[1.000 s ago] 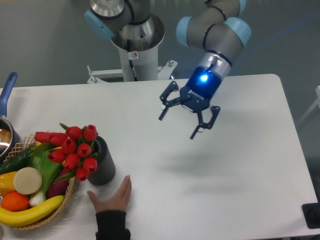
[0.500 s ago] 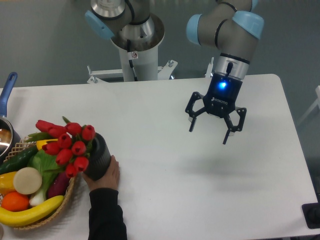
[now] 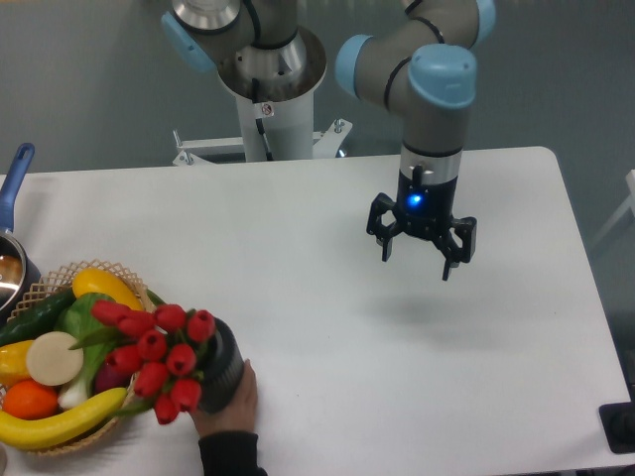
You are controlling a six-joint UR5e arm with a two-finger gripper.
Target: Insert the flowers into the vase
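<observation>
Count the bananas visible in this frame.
2: one banana along the wicker basket's front edge, one at its back rim. Others may be hidden under the produce.

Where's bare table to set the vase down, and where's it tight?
Bare: the table between the vase and the gripper, plus the right side beyond it. Crowded: front-left corner, where the flowers, basket, a person's hand and the pot sit close together.

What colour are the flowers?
Red buds with green leaves, seen in the fixed camera view.
</observation>
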